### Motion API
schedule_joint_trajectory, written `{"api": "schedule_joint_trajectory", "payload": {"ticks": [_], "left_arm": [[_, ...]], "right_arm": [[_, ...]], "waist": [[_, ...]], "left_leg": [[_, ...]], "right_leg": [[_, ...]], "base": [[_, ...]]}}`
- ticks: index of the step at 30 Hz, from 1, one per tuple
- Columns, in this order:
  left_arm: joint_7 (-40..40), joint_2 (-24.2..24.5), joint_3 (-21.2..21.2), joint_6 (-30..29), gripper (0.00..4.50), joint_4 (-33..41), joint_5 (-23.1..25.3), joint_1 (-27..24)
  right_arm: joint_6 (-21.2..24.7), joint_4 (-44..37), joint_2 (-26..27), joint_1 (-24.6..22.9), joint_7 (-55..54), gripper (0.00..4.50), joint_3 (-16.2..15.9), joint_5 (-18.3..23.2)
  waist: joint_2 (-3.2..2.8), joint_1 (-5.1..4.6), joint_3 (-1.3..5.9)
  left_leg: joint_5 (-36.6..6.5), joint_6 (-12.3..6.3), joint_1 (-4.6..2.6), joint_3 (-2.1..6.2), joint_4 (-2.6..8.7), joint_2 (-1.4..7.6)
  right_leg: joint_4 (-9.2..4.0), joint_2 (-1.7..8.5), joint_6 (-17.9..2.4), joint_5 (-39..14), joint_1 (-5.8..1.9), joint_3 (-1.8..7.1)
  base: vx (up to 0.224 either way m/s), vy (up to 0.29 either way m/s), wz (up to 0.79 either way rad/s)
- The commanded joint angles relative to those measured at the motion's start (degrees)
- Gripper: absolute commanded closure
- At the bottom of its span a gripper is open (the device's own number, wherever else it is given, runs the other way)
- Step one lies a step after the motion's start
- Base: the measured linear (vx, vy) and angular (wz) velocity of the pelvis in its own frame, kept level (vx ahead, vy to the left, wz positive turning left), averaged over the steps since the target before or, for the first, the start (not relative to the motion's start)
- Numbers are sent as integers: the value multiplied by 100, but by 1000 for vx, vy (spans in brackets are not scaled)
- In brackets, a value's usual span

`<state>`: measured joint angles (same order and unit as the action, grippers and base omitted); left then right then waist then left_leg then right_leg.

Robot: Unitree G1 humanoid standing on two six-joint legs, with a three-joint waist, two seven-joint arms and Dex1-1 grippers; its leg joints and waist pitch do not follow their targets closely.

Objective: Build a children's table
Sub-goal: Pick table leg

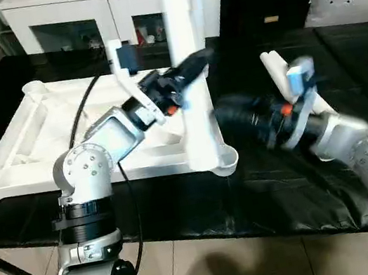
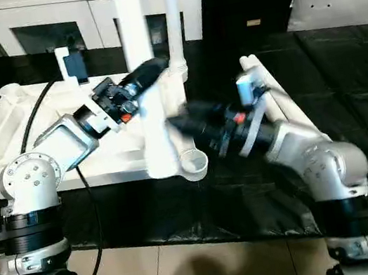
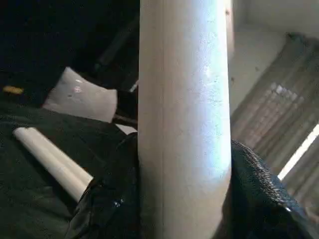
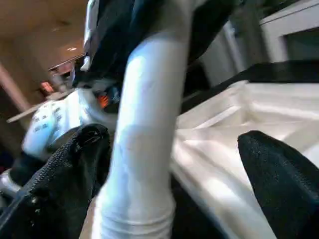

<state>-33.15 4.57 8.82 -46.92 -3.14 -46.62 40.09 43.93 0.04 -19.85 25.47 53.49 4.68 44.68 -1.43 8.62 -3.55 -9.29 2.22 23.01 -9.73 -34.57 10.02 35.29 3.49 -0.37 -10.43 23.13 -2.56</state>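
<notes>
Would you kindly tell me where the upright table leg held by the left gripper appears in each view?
Left eye: upright leg, centre, held in the air beside the tabletop's near corner socket.
Right eye: left of centre.
Left wrist: wide column, centre.
Right wrist: between open black fingers.
Shared landmark: loose legs on the black cloth.

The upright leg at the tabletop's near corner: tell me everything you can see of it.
The leg is a long, round, smooth white tube, plastic by its look, held upright in the air beside the near corner socket of the upturned tabletop. Its upper end runs out of the picture. The left gripper is closed around it partway up. The right gripper has its black fingers spread wide to either side of the lower shaft, apparently not touching it. A second leg stands behind it.
</notes>
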Motion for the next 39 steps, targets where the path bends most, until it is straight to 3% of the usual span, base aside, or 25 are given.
{"api": "schedule_joint_trajectory", "payload": {"ticks": [1,3,7,18,20,24,25,31,34,35,39], "left_arm": [[-214,74,-264,119,262,214,177,-71],[-444,155,-558,341,262,396,344,-158],[-622,177,-718,440,262,557,394,-190],[-931,234,-1159,785,262,759,677,-264],[-942,230,-1246,844,262,785,754,-303],[-950,220,-1298,913,262,767,821,-315],[-959,230,-1368,973,262,762,894,-323],[-945,211,-1469,1086,262,774,1022,-367],[-946,205,-1491,1111,262,777,1055,-379],[-950,203,-1494,1112,262,781,1056,-383],[-944,208,-1521,1142,262,785,1066,-400]], "right_arm": [[86,-174,-49,-3,107,0,-83,30],[112,-156,-97,28,195,0,-204,-50],[158,-109,-206,88,318,0,-358,-121],[208,142,-326,284,578,0,-617,-183],[249,162,-324,319,651,33,-639,-135],[286,173,-335,335,725,39,-666,-118],[313,190,-332,349,770,68,-672,-106],[380,197,-335,379,896,125,-709,-72],[389,190,-341,370,917,134,-716,-67],[395,187,-343,367,924,162,-719,-65],[410,184,-342,359,931,193,-726,-85]], "waist": [[46,19,461],[45,19,465],[29,13,463],[68,12,466],[73,5,469],[73,3,464],[72,6,467],[68,10,473],[74,7,470],[76,7,470],[68,10,475]], "left_leg": [[-884,-91,-138,94,368,271],[-870,-64,-135,94,371,274],[-888,1,-139,94,373,273],[-814,-53,-129,78,351,262],[-803,-77,-132,82,350,271],[-829,-80,-130,79,351,270],[-821,-77,-135,82,352,275],[-797,-77,-130,81,345,270],[-788,-86,-130,79,343,270],[-787,-84,-128,79,342,269],[-775,-79,-133,82,341,273]], "right_leg": [[-404,441,-1031,-1109,-287,201],[-400,447,-999,-1083,-287,206],[-403,444,-987,-1070,-291,207],[-390,446,-1050,-1035,-293,210],[-380,441,-1062,-998,-293,206],[-395,442,-1041,-1055,-293,210],[-391,446,-1044,-1046,-291,210],[-382,447,-1040,-1030,-295,209],[-382,445,-1056,-1023,-294,208],[-384,445,-1054,-1030,-296,209],[-375,443,-1076,-982,-292,207]], "base": [[0,0,0],[0,0,0],[0,0,0],[0,0,0],[0,0,0],[0,0,0],[0,0,0],[0,0,0],[0,0,0],[0,0,0],[0,0,0]]}}
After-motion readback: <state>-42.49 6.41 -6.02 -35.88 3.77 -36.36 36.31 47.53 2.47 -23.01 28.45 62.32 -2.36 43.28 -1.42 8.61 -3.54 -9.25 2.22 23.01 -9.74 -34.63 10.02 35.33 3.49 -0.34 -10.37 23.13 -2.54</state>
